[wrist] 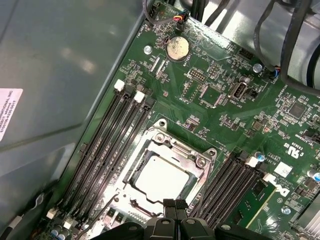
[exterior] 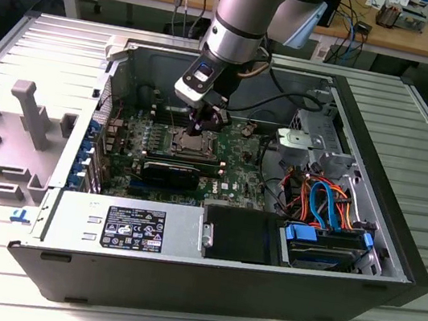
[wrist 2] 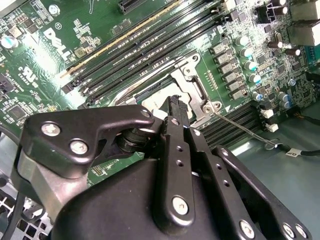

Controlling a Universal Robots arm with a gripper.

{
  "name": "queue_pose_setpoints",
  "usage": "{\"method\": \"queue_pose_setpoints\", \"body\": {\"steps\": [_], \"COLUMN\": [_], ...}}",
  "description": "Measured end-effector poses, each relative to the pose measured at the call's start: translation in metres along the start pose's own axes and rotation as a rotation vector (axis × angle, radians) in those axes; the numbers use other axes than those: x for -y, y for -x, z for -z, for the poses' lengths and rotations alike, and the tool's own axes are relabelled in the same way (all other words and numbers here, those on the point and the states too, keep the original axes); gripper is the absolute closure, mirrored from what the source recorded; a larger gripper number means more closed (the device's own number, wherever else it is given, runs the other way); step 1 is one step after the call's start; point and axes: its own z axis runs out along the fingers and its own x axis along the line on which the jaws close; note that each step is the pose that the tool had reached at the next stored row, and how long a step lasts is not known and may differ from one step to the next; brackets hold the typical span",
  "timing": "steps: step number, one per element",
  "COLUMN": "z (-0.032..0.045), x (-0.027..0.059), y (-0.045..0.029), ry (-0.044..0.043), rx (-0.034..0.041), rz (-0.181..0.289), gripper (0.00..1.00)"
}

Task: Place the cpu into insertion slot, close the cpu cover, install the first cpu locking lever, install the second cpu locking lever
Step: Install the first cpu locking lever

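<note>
One claw [wrist: 174, 204], tips together, hiding cpu [wrist: 159, 177] edge

My fingers [wrist: 169, 207] are matt black. The cpu [wrist: 162, 176] has a pale silvery-tan face; the cpu cover [wrist: 186, 150] is bright silver. The circuit board [wrist: 215, 70] is deep green, speckled with white print, and its long memory slots [wrist: 107, 150] are black. The cables [exterior: 324, 198] are orange, blue and red; the bench [exterior: 424, 120] is ribbed silver-grey.
</note>
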Motion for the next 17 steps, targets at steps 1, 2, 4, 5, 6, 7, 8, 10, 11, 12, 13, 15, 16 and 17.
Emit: {"method": "queue_pose_setpoints", "body": {"steps": [1, 2, 4, 5, 6, 7, 8, 10, 11, 12, 13, 15, 16, 17], "z": [0.0000, 0.0000, 0.0000, 0.0000, 0.0000, 0.0000, 0.0000, 0.0000, 0.0000, 0.0000, 0.0000, 0.0000, 0.0000, 0.0000], "x": [0.0000, 0.0000, 0.0000, 0.0000, 0.0000, 0.0000, 0.0000, 0.0000, 0.0000, 0.0000, 0.0000, 0.0000, 0.0000, 0.0000], "y": [0.0000, 0.0000, 0.0000, 0.0000, 0.0000, 0.0000, 0.0000, 0.0000, 0.0000, 0.0000, 0.0000, 0.0000, 0.0000, 0.0000], "ry": [-0.0002, -0.0002, -0.0005, -0.0006, -0.0007, -0.0009, -0.0010, -0.0012, -0.0013, -0.0014, -0.0016, -0.0017, -0.0019, -0.0021], "rx": [0.0003, 0.0006, 0.0014, 0.0017, 0.0021, 0.0024, 0.0027, 0.0033, 0.0037, 0.0039, 0.0043, 0.0049, 0.0052, 0.0058], "rz": [0.002, 0.003, 0.008, 0.010, 0.012, 0.014, 0.016, 0.019, 0.021, 0.023, 0.025, 0.029, 0.030, 0.034], "gripper": [0.89, 0.89, 0.89, 0.89, 0.89, 0.89, 0.89, 0.89, 0.89, 0.89, 0.89, 0.89, 0.89, 0.89]}}
